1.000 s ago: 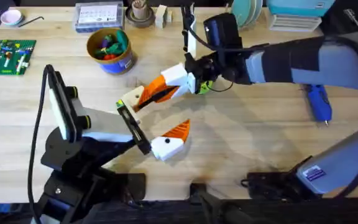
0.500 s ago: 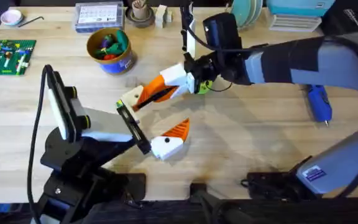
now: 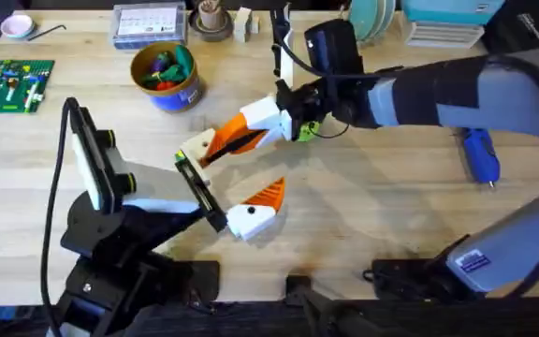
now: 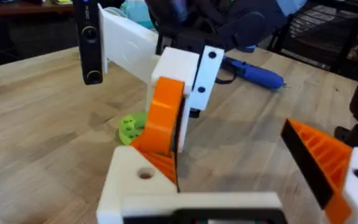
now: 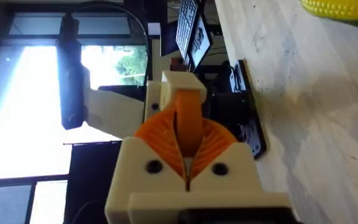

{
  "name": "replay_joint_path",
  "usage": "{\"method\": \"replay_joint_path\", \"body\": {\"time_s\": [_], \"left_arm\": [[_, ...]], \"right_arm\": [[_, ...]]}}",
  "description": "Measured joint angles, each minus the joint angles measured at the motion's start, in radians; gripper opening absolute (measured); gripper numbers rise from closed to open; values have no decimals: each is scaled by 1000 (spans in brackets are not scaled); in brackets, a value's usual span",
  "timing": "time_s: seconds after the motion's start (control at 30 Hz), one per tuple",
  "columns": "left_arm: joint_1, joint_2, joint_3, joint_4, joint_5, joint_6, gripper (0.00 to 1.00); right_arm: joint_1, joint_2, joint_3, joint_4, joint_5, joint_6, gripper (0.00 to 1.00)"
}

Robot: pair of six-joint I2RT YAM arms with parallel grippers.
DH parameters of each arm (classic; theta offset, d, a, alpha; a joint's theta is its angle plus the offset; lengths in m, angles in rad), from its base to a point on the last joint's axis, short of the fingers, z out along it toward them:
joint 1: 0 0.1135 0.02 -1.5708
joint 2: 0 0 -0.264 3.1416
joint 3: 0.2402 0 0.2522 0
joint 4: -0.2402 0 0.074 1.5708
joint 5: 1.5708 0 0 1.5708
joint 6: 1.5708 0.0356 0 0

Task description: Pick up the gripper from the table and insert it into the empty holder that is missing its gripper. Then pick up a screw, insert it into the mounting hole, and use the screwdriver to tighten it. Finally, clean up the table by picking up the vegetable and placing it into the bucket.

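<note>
Near the overhead frame's centre, the right gripper [image 3: 237, 140] clenches the orange ribbed gripper piece [image 3: 229, 142] against the left arm's bare white holder [image 3: 196, 147]. The left gripper [image 3: 227, 183] stands spread. A slight tilt could jam the piece or make it drop

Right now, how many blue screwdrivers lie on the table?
1. The screwdriver lies on the table, toward its right side, beside the right arm. Others may be hidden under the arms.

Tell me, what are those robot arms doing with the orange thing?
The right gripper is pinching the small orange gripper piece and pressing it against the left arm's bare white holder. The left gripper is open, waiting. The blue screwdriver lies on the table, and the bucket stands behind.
</note>
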Motion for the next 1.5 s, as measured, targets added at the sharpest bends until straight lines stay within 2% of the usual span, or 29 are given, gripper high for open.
{"method": "replay_joint_path", "body": {"time_s": [0.2, 0.23, 0.33, 0.4, 0.47, 0.6, 0.8, 1.03, 1.5], "left_arm": [[0, 0, 0, 1, 6, 4, 993], [0, -1, 0, 1, 8, 6, 993], [-6, -1, 0, 1, 50, 13, 993], [-20, -1, 0, -1, 84, 16, 993], [-22, -1, 0, -2, 104, 16, 993], [-22, -1, 0, -3, 121, 16, 993], [-22, -1, 0, -3, 133, 16, 993], [-22, -1, 0, -4, 135, 16, 993], [-22, -1, 0, -4, 135, 16, 993]], "right_arm": [[-5, 1, 0, -2, -26, -47, 25], [-8, 3, 0, -3, -35, -53, 83], [-7, 16, 0, -3, -55, -67, 454], [-1, 25, 0, -4, -70, -75, 630], [2, 29, 0, -4, -86, -80, 729], [-6, 30, 0, -4, -104, -84, 851], [-31, 30, 0, -4, -95, -108, 882], [-81, 30, 0, 45, -5, -157, 887], [-231, -27, 43, 31, 168, -282, 889]]}}
